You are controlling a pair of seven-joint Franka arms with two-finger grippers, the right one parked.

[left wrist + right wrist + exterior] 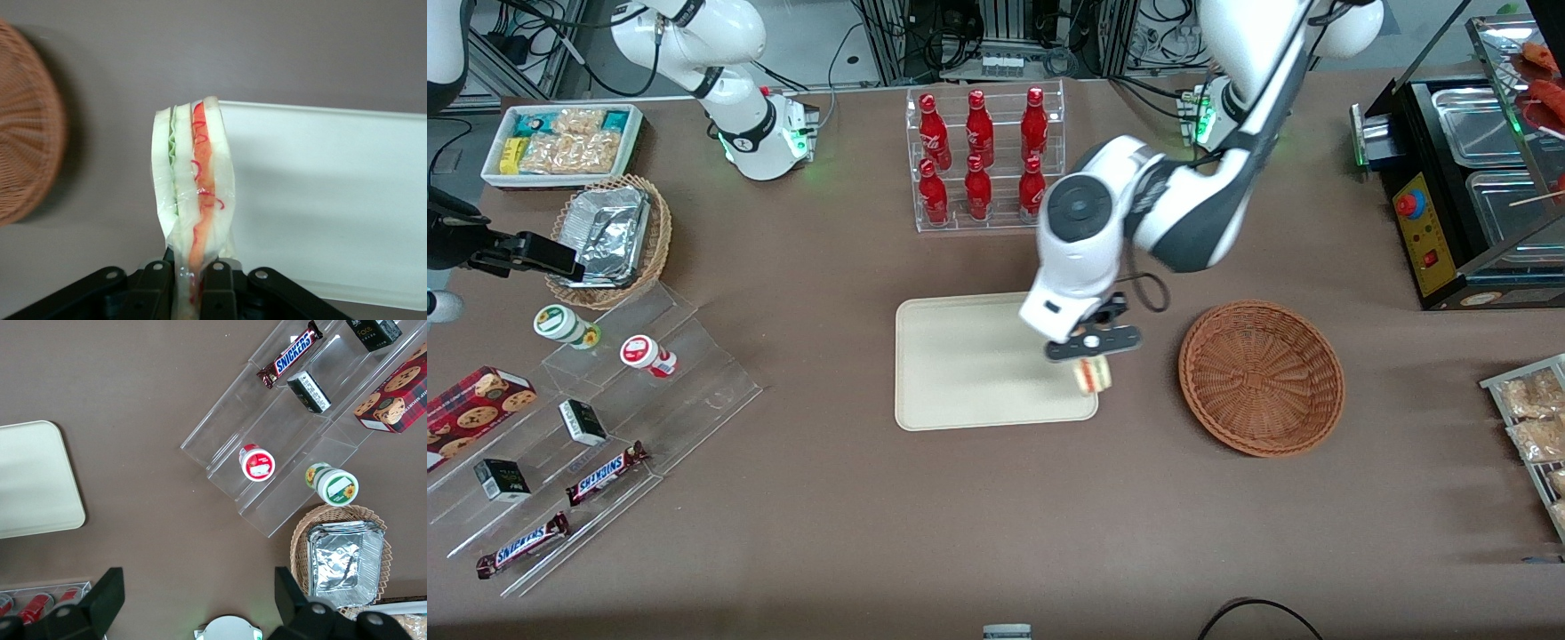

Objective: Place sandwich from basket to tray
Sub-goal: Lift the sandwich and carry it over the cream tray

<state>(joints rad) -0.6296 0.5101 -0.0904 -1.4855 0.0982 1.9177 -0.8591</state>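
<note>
gripper (pixel 1093 357) clamped on the sandwich (pixel 1093 376), held above the tray (pixel 960 364) edge nearest the empty wicker basket (pixel 1261 377); filling edge faces the wrist camera.

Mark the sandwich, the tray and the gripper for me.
sandwich (pixel 193 200): left wrist view, on its red-orange filling layer.
tray (pixel 960 364): front view, on its bare floor.
gripper (pixel 1092 353): front view, shut on the sandwich above the tray's edge.

Brown table (pixel 827 524) bears tray (pixel 960 373), basket (pixel 1261 378), bottle rack (pixel 985 160).
</note>
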